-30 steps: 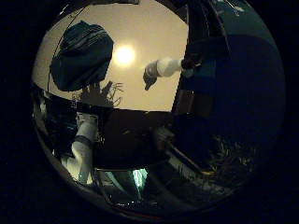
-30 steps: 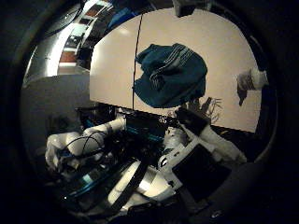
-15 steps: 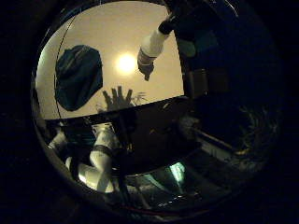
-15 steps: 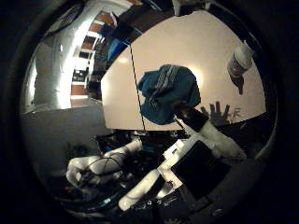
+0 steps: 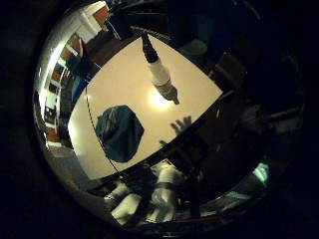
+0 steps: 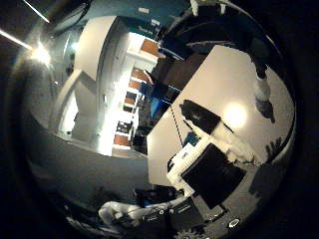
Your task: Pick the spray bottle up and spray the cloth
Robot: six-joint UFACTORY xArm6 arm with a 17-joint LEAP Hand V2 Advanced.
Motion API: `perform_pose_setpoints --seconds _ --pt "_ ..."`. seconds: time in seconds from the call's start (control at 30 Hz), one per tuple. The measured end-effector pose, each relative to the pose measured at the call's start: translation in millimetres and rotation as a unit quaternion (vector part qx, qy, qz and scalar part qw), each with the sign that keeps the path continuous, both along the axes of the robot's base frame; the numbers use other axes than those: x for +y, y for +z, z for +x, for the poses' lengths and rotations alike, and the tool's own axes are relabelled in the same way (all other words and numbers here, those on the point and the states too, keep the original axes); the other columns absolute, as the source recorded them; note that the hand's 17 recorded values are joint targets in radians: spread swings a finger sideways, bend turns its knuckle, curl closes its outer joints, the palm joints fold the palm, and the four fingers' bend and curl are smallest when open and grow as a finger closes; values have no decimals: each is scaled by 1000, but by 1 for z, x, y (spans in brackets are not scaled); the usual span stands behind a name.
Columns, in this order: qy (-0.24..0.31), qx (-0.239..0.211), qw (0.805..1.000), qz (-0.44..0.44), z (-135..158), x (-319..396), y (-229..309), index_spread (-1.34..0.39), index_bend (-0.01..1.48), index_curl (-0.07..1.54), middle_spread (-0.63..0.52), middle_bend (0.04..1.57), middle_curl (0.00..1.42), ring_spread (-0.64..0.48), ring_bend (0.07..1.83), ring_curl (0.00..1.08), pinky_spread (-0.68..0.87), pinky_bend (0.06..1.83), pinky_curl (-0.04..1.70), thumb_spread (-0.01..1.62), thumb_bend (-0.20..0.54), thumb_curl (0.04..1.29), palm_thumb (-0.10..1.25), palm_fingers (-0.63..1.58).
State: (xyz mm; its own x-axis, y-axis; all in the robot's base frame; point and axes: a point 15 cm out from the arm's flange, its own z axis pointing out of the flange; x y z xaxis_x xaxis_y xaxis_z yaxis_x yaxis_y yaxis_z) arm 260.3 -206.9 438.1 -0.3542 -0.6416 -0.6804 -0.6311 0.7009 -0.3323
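Observation:
A white spray bottle (image 5: 157, 70) with a dark spray head is on the pale table (image 5: 189, 85); I cannot tell whether it stands or lies. A dark blue cloth (image 5: 122, 132) lies crumpled on the same table, away from the bottle. The right hand (image 5: 150, 196) is high above the table, away from both, and its white fingers reach out relaxed with nothing between them. Its spread shadow (image 5: 179, 124) falls at the table's near edge, not between cloth and bottle. The right thumb side palm view shows the bottle (image 6: 262, 95) at the table's far side past a black and white finger (image 6: 214, 134).
The table's edges (image 5: 85, 164) drop to a dark floor. A dark chair or box (image 5: 231, 68) stands beside the table near the bottle. A lit room with shelves (image 6: 130, 95) and ceiling lights lies beyond the table. A bright lamp reflection (image 5: 161, 98) sits by the bottle.
Both views have swung and pulled back, so the camera has moved and turned above the table. The bottle and cloth lie where they were. The fingers stay spread.

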Motion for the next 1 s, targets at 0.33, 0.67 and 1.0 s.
perform_pose_setpoints --seconds 0.33,0.67,1.0 --pt "-81 -80 993 13 -9 -10 -78 -137 153 300 168 208 366 227 327 271 386 752 1 1046 -22 391 771 159" --pt "-111 -109 988 -1 -12 -7 -133 -105 156 285 188 231 376 231 405 296 383 807 1 1038 -24 399 756 119" --pt "-129 -121 984 -8 9 -21 -159 -92 156 288 190 257 379 219 450 304 380 818 0 1037 -25 393 701 119"
